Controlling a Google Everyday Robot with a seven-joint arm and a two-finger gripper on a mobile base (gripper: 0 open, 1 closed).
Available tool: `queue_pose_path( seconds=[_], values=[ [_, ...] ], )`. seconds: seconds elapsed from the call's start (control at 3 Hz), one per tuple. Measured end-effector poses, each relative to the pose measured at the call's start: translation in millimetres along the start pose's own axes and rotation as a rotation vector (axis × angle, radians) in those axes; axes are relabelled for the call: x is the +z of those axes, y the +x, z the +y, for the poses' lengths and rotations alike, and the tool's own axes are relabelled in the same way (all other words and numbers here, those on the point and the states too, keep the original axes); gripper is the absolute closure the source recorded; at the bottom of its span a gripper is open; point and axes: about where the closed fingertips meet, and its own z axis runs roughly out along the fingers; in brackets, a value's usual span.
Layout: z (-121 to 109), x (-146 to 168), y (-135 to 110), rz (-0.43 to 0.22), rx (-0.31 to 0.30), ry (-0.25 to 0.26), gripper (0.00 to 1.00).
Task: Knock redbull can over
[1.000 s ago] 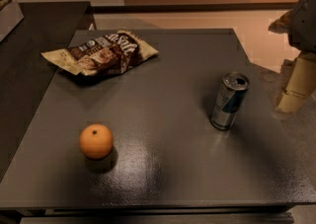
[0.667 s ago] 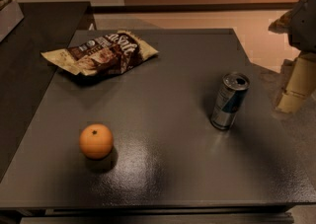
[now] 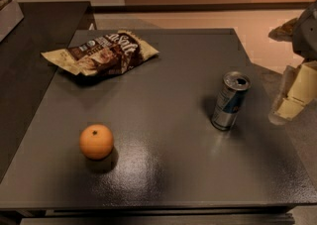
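Observation:
The redbull can [image 3: 230,101], blue and silver with an open silver top, stands upright on the right part of the dark grey table [image 3: 163,169]. My gripper [image 3: 292,95], pale cream fingers hanging from the arm at the right edge of the view, is to the right of the can, a short gap apart from it and not touching. An orange [image 3: 96,141] sits at the front left of the table.
A brown and cream snack bag [image 3: 101,53] lies flat at the back left of the table. A darker counter [image 3: 29,50] adjoins the table on the left. Light floor lies behind and to the right of the table.

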Motion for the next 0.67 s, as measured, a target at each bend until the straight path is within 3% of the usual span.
queue_pose_path(
  seconds=[0.67],
  values=[
    [14.5,24.6,-15.9,-0.246,0.040,-0.057,0.00]
  ],
)
